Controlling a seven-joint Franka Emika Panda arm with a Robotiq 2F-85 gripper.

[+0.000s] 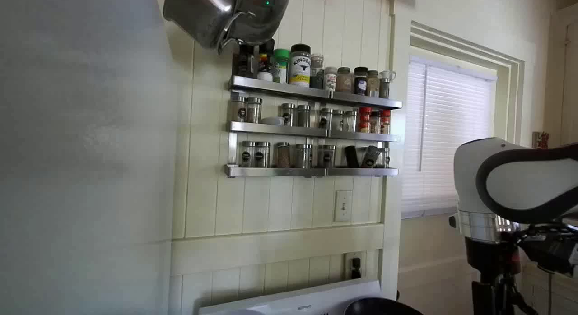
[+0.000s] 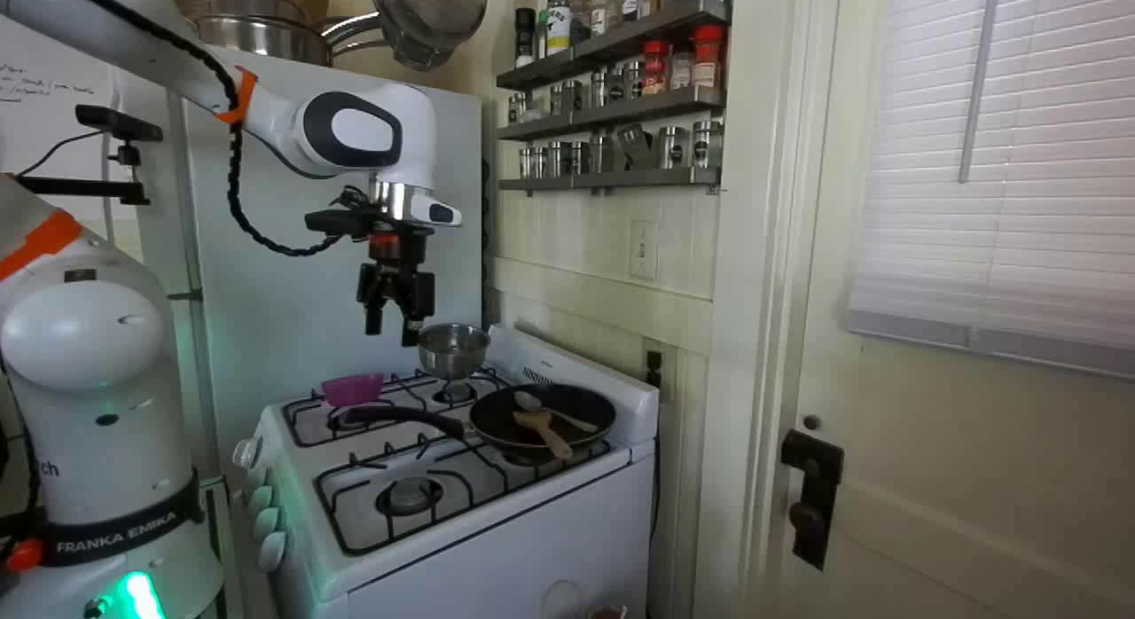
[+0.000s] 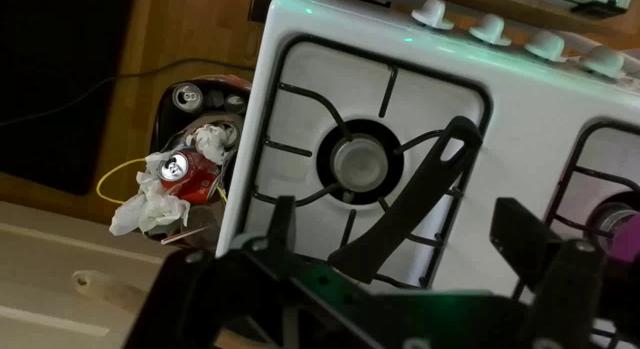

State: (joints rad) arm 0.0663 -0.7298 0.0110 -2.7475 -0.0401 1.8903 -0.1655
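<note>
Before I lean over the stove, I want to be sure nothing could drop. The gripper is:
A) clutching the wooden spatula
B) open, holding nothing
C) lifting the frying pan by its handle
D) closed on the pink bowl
B: in an exterior view the gripper hangs above the stove, and the wrist view shows its fingers wide apart with nothing gripped, the pan handle lying free below.

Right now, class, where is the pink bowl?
In an exterior view, the pink bowl rests on the stove, left of the metal container, beyond the pan handle.
</note>
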